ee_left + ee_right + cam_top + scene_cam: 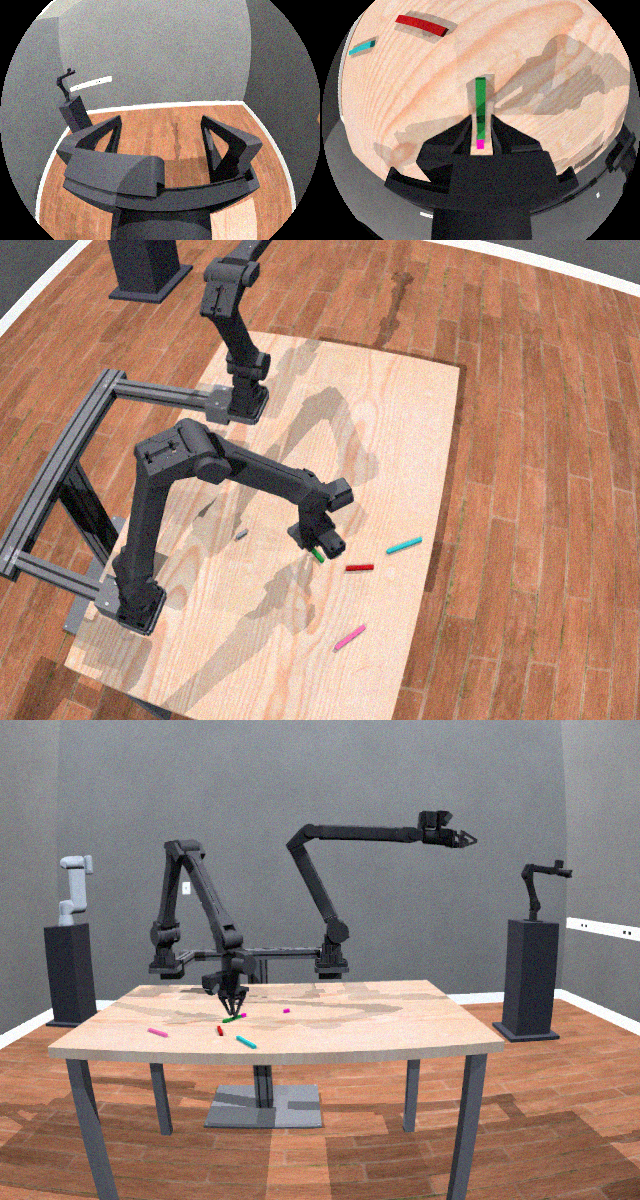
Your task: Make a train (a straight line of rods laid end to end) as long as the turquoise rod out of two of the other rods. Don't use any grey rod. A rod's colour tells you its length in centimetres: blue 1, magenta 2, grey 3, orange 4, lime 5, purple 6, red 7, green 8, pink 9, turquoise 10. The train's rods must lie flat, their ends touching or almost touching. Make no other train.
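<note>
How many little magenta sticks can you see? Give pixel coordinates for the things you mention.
2. One magenta stick (244,1015) (480,144) is at an end of the green rod (317,555) (227,1020) (480,95); another magenta stick (286,1010) lies apart from it on the table (408,446) (361,1035). Others may be hidden.
</note>
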Robot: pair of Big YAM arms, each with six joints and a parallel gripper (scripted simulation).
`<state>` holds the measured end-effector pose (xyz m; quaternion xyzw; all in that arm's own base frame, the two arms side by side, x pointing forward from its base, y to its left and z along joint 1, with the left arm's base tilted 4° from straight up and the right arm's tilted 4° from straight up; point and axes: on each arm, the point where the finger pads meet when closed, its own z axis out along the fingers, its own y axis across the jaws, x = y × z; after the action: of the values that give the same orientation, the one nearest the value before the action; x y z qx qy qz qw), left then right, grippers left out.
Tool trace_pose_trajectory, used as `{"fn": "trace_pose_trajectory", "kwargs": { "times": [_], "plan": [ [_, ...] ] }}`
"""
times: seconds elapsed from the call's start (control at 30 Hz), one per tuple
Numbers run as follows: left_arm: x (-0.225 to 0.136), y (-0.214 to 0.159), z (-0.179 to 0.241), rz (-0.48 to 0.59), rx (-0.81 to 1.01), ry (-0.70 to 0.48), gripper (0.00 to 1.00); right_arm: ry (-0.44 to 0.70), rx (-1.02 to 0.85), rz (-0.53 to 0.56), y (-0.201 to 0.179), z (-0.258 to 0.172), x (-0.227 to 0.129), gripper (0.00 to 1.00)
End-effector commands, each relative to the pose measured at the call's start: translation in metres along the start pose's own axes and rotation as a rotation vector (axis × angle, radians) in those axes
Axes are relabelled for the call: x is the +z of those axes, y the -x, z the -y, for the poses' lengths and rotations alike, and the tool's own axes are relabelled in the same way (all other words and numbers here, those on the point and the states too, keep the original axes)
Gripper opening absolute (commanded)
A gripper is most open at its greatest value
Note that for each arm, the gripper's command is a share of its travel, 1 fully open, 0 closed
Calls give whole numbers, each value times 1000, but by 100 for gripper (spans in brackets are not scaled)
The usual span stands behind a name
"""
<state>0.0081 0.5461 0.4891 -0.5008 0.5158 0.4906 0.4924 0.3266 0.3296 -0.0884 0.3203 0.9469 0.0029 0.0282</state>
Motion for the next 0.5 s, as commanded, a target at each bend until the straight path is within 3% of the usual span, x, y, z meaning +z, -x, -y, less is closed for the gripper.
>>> {"fn": "trace_pose_trajectory", "kwargs": {
  "times": [0.0,0.47],
  "plan": [
    [-5,15,-3,42,-13,9,100,76,-2,10,-4,-32,-39,23],
    [-5,15,-3,42,-13,9,100,82,-2,10,-4,-31,-102,23]
  ]
}}
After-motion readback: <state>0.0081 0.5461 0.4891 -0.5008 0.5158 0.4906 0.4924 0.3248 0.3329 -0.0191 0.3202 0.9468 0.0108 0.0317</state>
